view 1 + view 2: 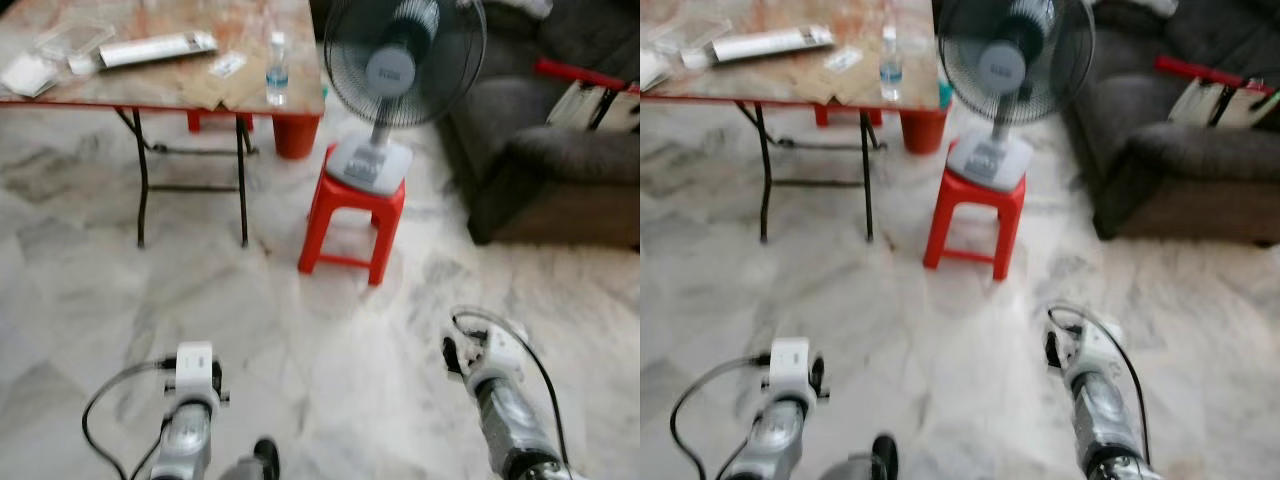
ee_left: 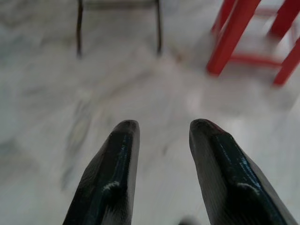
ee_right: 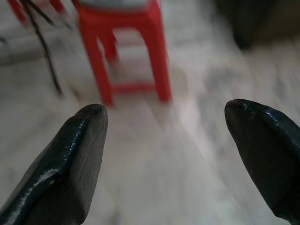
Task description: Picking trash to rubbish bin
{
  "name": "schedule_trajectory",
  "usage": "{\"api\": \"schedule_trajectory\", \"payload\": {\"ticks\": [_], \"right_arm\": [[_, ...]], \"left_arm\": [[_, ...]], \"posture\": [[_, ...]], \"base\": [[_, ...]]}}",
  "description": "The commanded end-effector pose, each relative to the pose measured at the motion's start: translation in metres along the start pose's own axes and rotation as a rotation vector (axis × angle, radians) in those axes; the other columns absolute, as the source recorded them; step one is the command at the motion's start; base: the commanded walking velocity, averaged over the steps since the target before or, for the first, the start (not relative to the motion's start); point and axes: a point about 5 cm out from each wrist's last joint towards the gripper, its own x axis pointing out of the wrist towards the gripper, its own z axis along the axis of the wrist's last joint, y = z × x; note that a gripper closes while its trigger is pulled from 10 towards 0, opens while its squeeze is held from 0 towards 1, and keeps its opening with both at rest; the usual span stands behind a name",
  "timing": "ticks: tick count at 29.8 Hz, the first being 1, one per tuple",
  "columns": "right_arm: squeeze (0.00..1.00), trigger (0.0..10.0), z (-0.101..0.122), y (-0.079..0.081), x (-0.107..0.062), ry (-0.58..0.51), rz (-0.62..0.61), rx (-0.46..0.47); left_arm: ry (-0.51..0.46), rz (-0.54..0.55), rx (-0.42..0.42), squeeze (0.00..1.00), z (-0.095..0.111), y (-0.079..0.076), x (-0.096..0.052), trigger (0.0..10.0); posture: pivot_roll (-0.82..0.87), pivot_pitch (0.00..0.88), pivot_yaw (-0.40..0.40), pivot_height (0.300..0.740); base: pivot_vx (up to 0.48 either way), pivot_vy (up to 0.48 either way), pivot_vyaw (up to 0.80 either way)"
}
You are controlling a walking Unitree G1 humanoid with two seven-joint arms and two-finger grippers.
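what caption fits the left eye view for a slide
Robot on marble floor facing a fan on a red stool, beside a folding table holding a water bottle.

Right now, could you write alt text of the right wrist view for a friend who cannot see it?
Two black fingers of the right tool, spread apart with nothing between them, point over a pale marble floor toward a red plastic stool. The picture is blurred.

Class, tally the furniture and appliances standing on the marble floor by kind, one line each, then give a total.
Folding table: 1
Red stool carrying the fan: 1
Red stool behind the table: 1, partly hidden
Electric fan: 1
Dark sofa: 1
Total: 5
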Motion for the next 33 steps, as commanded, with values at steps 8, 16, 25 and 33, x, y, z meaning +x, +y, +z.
{"api": "schedule_trajectory", "payload": {"ticks": [8, 16, 25, 33], "right_arm": [[0.00, 10.0, 0.054, 0.057, 0.019, -0.247, 0.167, 0.058], [0.00, 10.0, 0.065, 0.089, 0.018, -0.302, 0.290, 0.036], [0.00, 10.0, 0.069, 0.100, 0.018, -0.318, 0.336, 0.068], [0.00, 10.0, 0.073, 0.115, 0.017, -0.335, 0.402, 0.062]], "left_arm": [[-0.356, 0.038, 0.002, 0.00, 0.074, -0.004, 0.016, 10.0], [-0.454, 0.034, 0.057, 0.00, 0.096, -0.009, 0.015, 10.0], [-0.468, 0.064, 0.065, 0.00, 0.101, -0.007, 0.011, 10.0], [-0.471, 0.076, 0.087, 0.00, 0.104, -0.003, 0.008, 10.0]], "posture": [[0.02, 0.162, -0.107, 0.740], [0.03, 0.162, -0.108, 0.740], [0.04, 0.160, -0.114, 0.740], [0.05, 0.136, -0.112, 0.740]], "base": [[0.000, 0.000, 0.00], [0.000, 0.000, 0.16], [0.254, 0.000, 0.71], [0.300, 0.000, 0.35]]}}
